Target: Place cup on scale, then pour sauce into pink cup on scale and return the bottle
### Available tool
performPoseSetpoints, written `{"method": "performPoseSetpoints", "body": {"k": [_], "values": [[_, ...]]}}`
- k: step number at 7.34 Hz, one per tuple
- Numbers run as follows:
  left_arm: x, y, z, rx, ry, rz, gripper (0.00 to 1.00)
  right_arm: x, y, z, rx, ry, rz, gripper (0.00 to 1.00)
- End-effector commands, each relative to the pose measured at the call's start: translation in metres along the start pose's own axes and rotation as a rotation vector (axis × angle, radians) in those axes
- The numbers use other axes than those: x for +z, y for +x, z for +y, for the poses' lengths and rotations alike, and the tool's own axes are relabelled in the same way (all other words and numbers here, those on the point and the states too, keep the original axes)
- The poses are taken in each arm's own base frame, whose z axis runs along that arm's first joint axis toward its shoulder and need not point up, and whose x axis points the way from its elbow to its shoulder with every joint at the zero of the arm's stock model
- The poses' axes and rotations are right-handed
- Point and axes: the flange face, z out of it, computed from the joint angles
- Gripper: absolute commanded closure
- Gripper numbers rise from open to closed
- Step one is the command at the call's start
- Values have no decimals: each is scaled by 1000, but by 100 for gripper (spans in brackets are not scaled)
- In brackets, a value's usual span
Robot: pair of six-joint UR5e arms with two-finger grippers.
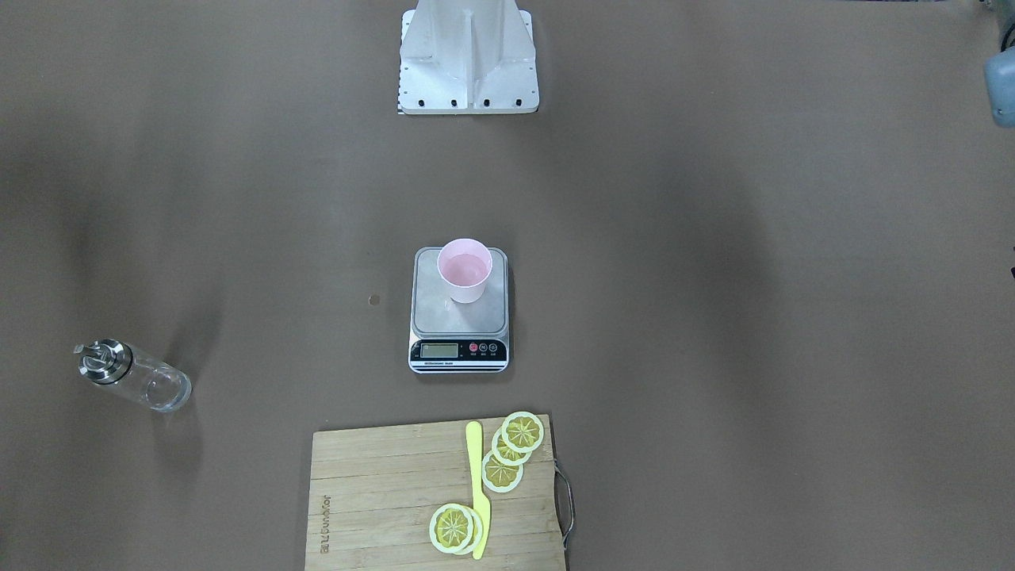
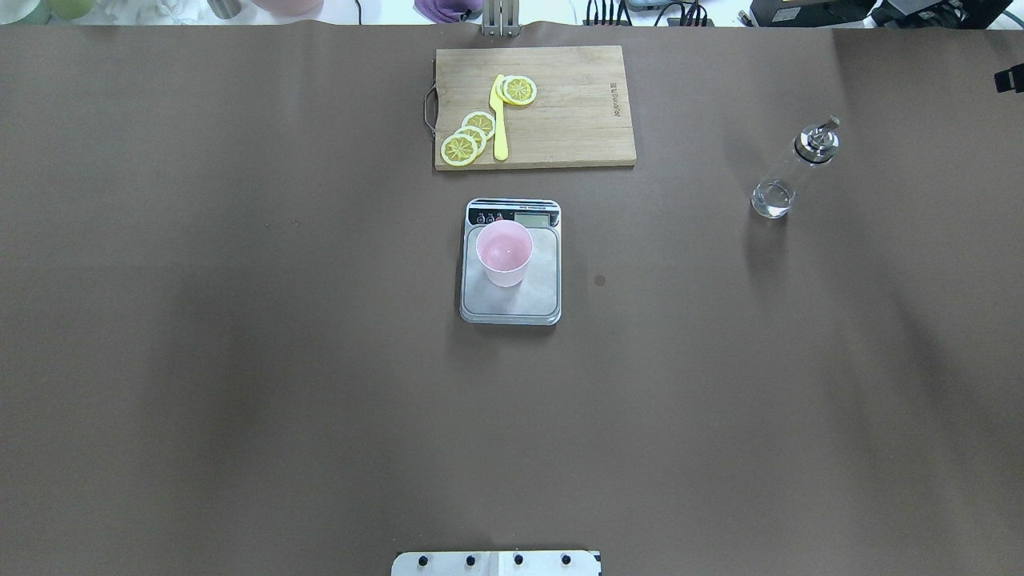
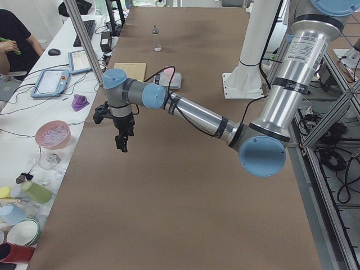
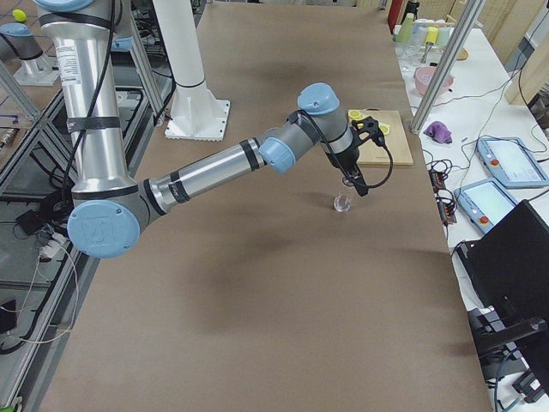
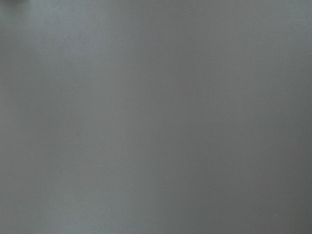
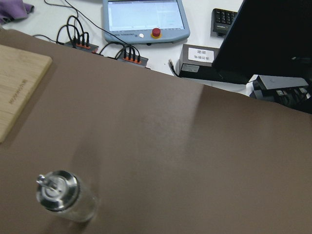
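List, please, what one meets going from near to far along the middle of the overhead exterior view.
Robot's base plate → scale with the cup on it → cutting board.

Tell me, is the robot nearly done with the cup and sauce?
Done: the cup stands on the scale. In hand: the right gripper hangs by the bottle. Left: only drawing the arms back, since the bottle is already put back.

Pink cup: upright, open end up, approx mid-platform on scale. Scale: silver top, black display strip w/ red buttons at far edge, table centre. Bottle: clear glass, silver spout cap, upright, robot's right, well apart from scale.
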Motion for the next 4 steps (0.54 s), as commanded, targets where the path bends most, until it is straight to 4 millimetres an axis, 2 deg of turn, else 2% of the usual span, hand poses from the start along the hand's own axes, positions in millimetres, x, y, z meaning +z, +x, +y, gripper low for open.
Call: {"method": "performPoseSetpoints", "body": {"k": [1,2,3,4], "values": [[9,-10,5,-11,-17,-6,1,43,102,11,131,-144,-116,0],[-3,-27,6,-33,-1,-8,1,72,139,35,234,-218,-151,0],[-15,-58,8,-28,5,-7,1,88,167,55,282,-254,-133,0],[-19,-89,14,-35,-21,-7,1,96,176,66,256,-275,-115,0]]}}
